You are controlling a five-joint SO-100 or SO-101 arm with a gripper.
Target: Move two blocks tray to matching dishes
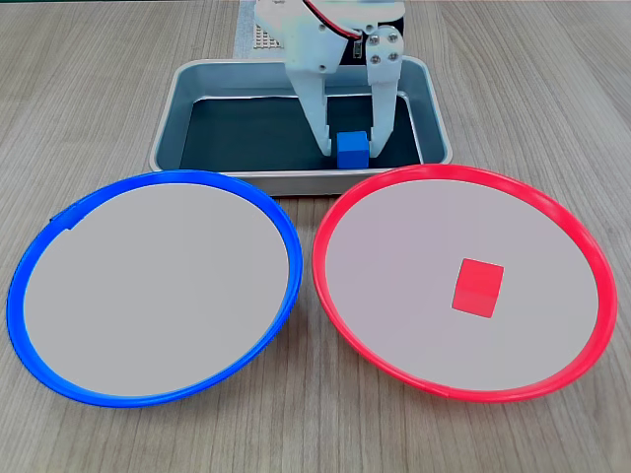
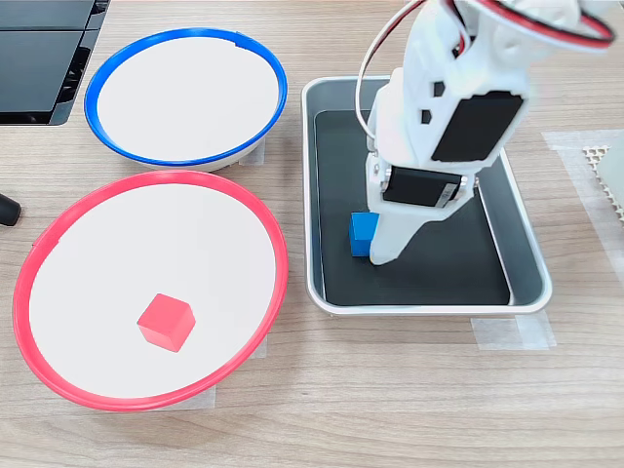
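Two blocks are showing in both fixed views: one red block [image 1: 477, 287] lying at the lower right of the frame, and one blue block [image 1: 351, 149] sitting at upper centre; two round dishes are lying side by side, one blue-rimmed dish [image 1: 59, 222] at lower left and one red-rimmed dish [image 1: 552, 202] at lower right; one metal tray [image 1: 187, 84] is sitting at top centre; one gripper [image 1: 351, 156] is reaching down into it.

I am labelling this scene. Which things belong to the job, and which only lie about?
Job: blue block between the gripper fingers, tray, red block in red-rimmed dish, blue-rimmed dish.

Lying about: black panels, perforated white mat, tape strips.
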